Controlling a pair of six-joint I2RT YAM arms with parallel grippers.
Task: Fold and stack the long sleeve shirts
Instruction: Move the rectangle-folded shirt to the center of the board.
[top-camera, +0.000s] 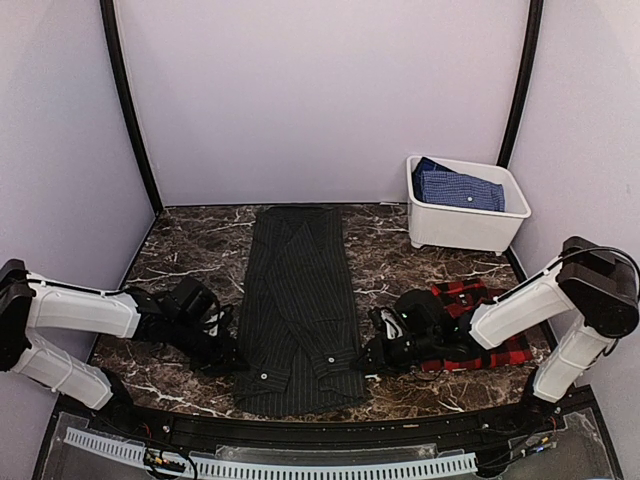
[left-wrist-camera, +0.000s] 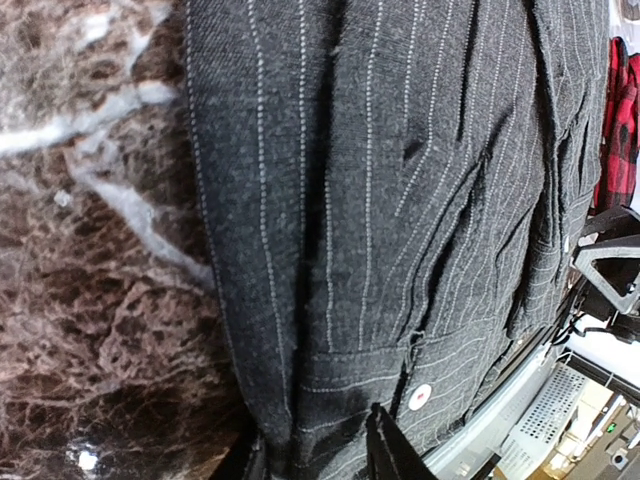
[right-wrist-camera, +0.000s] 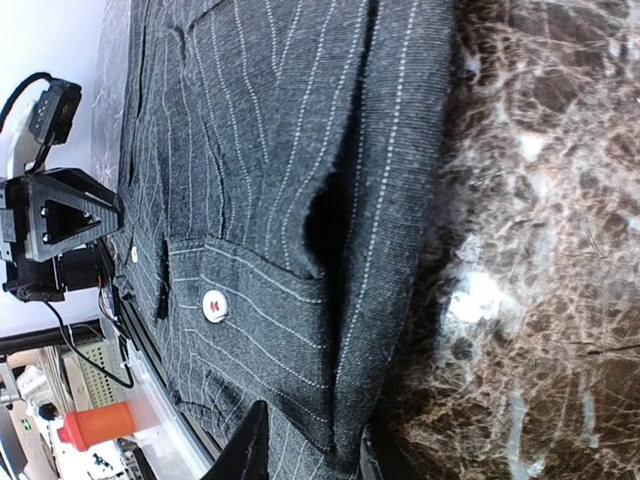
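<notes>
The charcoal pinstriped shirt (top-camera: 298, 300) lies lengthwise down the middle of the marble table, folded into a narrow strip with its buttoned cuffs at the near end. My left gripper (top-camera: 228, 352) is at its near left edge. In the left wrist view the gripper (left-wrist-camera: 312, 455) is open, and the shirt's (left-wrist-camera: 400, 200) folded edge runs between the fingers. My right gripper (top-camera: 368, 352) mirrors it at the near right edge. There too the gripper (right-wrist-camera: 305, 450) is open, astride the shirt's (right-wrist-camera: 270, 150) edge. The red-and-black plaid shirt (top-camera: 478, 300) lies crumpled under the right arm.
A white bin (top-camera: 460, 228) stands at the back right with a folded blue checked cloth (top-camera: 455, 185) inside. Purple walls close in the table on three sides. A black rail (top-camera: 300, 430) runs along the near edge, just below the shirt's hem.
</notes>
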